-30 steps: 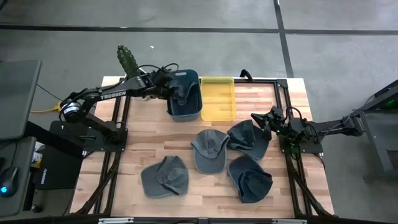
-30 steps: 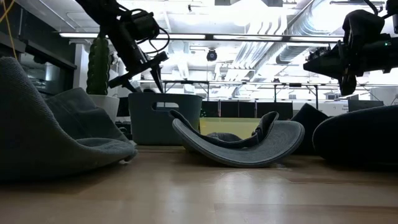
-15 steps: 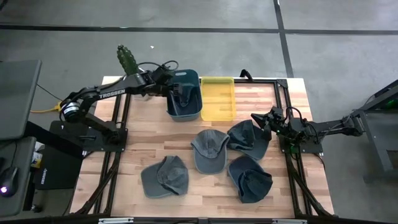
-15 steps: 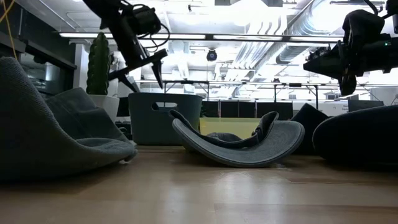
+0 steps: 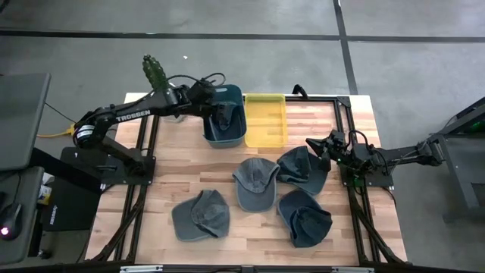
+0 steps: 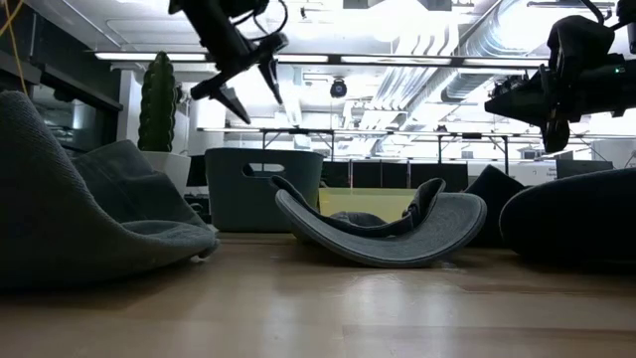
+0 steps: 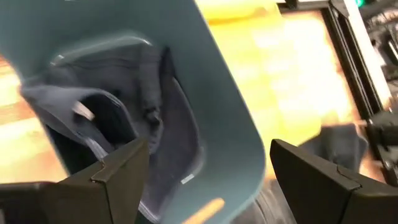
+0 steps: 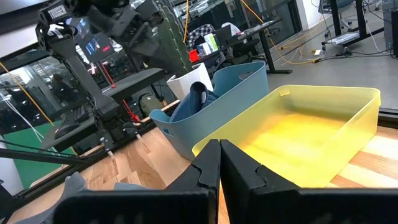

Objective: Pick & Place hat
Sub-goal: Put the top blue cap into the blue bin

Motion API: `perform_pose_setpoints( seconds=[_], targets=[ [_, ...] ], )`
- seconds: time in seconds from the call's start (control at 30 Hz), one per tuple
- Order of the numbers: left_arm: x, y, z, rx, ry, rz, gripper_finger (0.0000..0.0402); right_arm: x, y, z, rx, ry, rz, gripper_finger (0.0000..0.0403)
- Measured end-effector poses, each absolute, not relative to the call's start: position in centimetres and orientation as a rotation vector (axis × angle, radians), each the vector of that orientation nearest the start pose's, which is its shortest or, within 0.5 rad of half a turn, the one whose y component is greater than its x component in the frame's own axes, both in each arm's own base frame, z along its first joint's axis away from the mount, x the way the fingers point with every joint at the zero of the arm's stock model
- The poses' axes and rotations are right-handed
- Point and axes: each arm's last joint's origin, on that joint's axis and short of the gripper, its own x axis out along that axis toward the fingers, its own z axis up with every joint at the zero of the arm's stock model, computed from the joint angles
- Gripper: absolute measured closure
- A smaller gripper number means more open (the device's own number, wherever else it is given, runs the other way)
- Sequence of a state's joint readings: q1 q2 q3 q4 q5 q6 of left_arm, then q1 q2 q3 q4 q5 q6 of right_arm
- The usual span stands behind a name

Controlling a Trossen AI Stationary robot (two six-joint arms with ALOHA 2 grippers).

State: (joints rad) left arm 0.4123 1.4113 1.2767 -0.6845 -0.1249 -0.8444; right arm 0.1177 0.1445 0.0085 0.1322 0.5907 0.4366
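Several grey caps lie on the table (image 5: 189, 163): one in the middle (image 5: 255, 183), two toward the right (image 5: 303, 168) (image 5: 305, 218), one near left (image 5: 201, 214). Another grey cap (image 7: 124, 118) lies crumpled inside the blue bin (image 5: 225, 135), its cloth showing over the rim (image 8: 196, 99). My left gripper (image 6: 255, 97) hovers open well above that bin, touching nothing; its fingers (image 7: 118, 171) frame the bin from above. My right gripper (image 5: 311, 144) waits shut over the table's right side, just above a cap.
A yellow tray (image 5: 266, 120) stands against the blue bin's right side at the far edge. A cactus-like plant (image 5: 154, 72) stands on the table's far left part. Bare wood shows along the near edge and the left side. Black frame rails run along both sides.
My left gripper has risen from just over the blue bin's rim to well above it, drifting slightly toward the far edge, fingers still open. The cap in the bin and the caps on the table have stayed put.
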Motion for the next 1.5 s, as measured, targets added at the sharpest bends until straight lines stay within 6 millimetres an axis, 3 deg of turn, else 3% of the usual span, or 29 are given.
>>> perform_pose_setpoints(
  seconds=[0.53,1.03,1.23,1.5],
  targets=[
    [29.2,4.3,32.1,-0.919,0.587,0.695,0.0095,10.3,-0.4,16.7,0.427,-0.100,-0.466,0.0398],
    [29.3,-2.3,32.2,-0.887,0.553,0.655,0.0095,10.2,-0.5,16.7,0.404,-0.100,-0.492,0.0398],
    [29.2,-3.5,32.2,-0.821,0.551,0.640,0.0095,10.2,-0.5,16.8,0.432,-0.112,-0.485,0.0398],
    [29.1,-3.4,32.3,-0.772,0.548,0.644,0.0095,10.3,-0.3,16.8,0.529,-0.117,-0.411,0.0398]
  ],
)
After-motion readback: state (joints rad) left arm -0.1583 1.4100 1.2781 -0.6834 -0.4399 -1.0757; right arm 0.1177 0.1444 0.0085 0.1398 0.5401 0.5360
